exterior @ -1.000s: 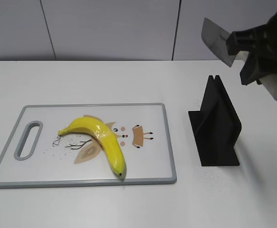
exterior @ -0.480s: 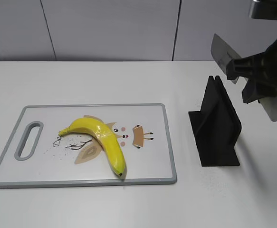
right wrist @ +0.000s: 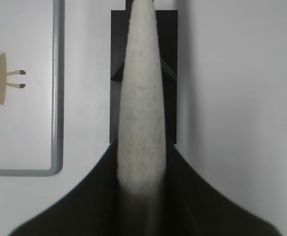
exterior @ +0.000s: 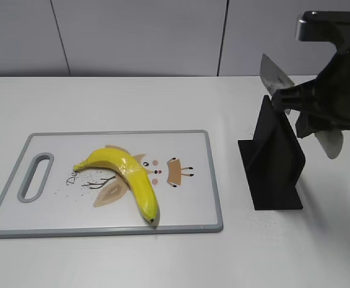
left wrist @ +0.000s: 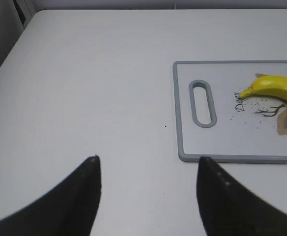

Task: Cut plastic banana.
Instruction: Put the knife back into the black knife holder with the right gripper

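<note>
**Right end effector holds knife above the black stand**

Right end effector (exterior: 304, 111) is closed on a knife (exterior: 275, 77), gripping its pale handle (right wrist: 139, 113) between the two dark fingers (right wrist: 192, 191). In the exterior view the grey blade juts up and to the left of the arm, and the pale handle end shows at the lower right. The knife hangs directly over the black knife stand (exterior: 274, 159), which sits on the white tabletop (exterior: 162, 96) just right of the cutting board (exterior: 181, 225). From the right wrist view the handle lines up with the stand's central slot.

The plastic banana (exterior: 126, 177) lies on the board, stem pointing toward the grey handle slot (exterior: 35, 177) and dark tip near the front edge.

The left end effector (left wrist: 145, 196) hangs over bare tabletop left of the board, fingers spread wide and holding nothing.
</note>
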